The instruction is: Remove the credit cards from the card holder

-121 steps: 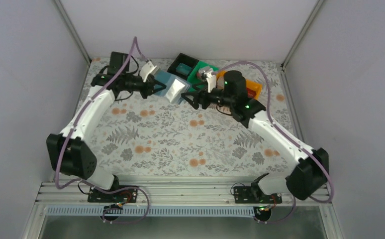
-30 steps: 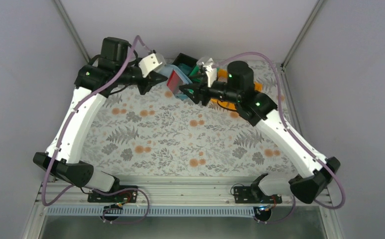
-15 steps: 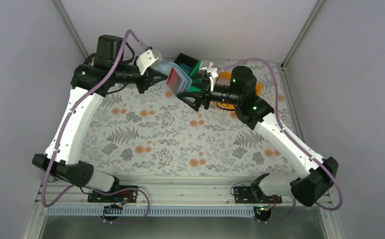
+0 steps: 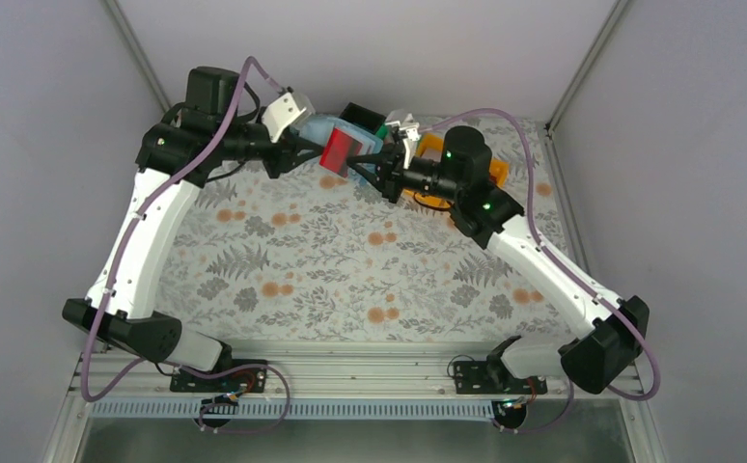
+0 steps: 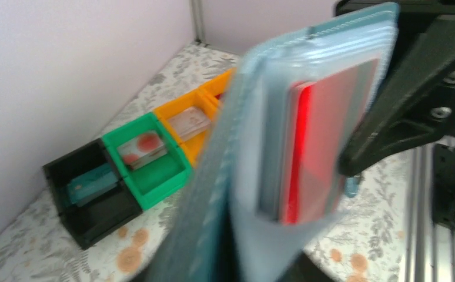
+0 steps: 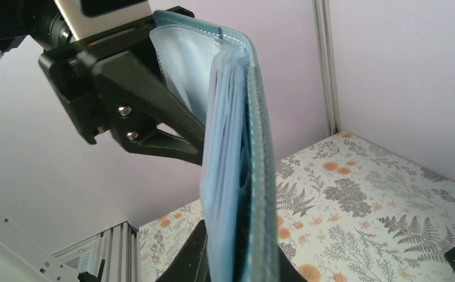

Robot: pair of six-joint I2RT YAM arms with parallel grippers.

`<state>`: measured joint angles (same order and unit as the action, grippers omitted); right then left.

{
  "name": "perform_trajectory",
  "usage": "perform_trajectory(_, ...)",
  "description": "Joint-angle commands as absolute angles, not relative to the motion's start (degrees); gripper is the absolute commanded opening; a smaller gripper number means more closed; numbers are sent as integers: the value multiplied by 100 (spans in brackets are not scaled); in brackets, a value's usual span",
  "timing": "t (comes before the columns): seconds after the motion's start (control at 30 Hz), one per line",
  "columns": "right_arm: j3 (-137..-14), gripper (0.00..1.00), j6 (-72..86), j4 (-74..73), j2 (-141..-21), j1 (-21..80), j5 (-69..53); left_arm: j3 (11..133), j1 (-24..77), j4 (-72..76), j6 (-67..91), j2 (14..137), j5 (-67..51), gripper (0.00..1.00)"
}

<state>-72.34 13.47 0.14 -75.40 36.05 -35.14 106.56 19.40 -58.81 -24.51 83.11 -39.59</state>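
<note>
Soft, stitched blue wallet [image 5: 243,176] aloft near plastic bins [image 5: 154,192], flat red card [image 5: 307,153] still pocketed. Your left claw [image 4: 297,152] is opening at its edge and only your right claw [image 4: 370,172] clamps it.

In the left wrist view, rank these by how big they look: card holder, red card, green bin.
card holder: biggest, but nearest the camera.
red card: next.
green bin: looks slightly smaller, but lies farther away, so unsure.

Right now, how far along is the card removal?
Done: cards lie in the black bin, green bin and orange bin. In hand: right gripper alone holds the card holder off the table. Remaining: the red card, maybe more behind it, sits in its pocket.
</note>
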Motion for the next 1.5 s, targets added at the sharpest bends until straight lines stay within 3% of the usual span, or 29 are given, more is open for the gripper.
perform_trajectory(0.0, -7364, 4, 1283, -380, -7430, 3536, -3350, 10499, 1753, -5552, -2367, 8141, -3340, 50)
perform_trajectory(0.07, -7454, 4, 1255, -659, -7494, 3518, -3342, 10178, 1521, -5310, -2314, 8105, -3011, 62)
perform_trajectory(0.17, -7650, 4, 1395, -1179, -7657, 3501, -2946, 9773, 1003, -5033, -2462, 8057, -3046, 70)
perform_trajectory(0.23, -7919, 4, 1669, -1837, -7950, 3451, -2003, 9467, 545, -4874, -2596, 8059, -3244, 76)
perform_trajectory(0.33, -8311, 4, 2058, -2612, -8422, 3430, -1019, 9171, -84, -4797, -2641, 8212, -3388, 77)
perform_trajectory(0.53, -8666, 4, 2210, -2959, -9156, 3521, -474, 8800, -321, -4379, -2626, 8129, -2756, 64)
perform_trajectory(0.63, -8933, 4, 2137, -3163, -9481, 3659, -231, 8850, -123, -4507, -2613, 8015, -3712, 53)
perform_trajectory(0.77, -8888, 4, 2014, -2608, -9725, 3717, -1287, 8839, 811, -4817, -2678, 8064, -4969, 46)
perform_trajectory(0.93, -8955, 4, 1759, -2611, -9713, 3759, -1410, 8644, 1444, -4400, -1948, 8323, -5355, 44)
perform_trajectory(1.07, -8591, 4, 1480, -2060, -9293, 3755, -2310, 8610, 1442, -4228, -1634, 8694, -5091, 36)
perform_trajectory(1.47, -8111, 4, 671, -1540, -8518, 3762, -3736, 8579, 1269, -4239, -1729, 8721, -5015, 34)
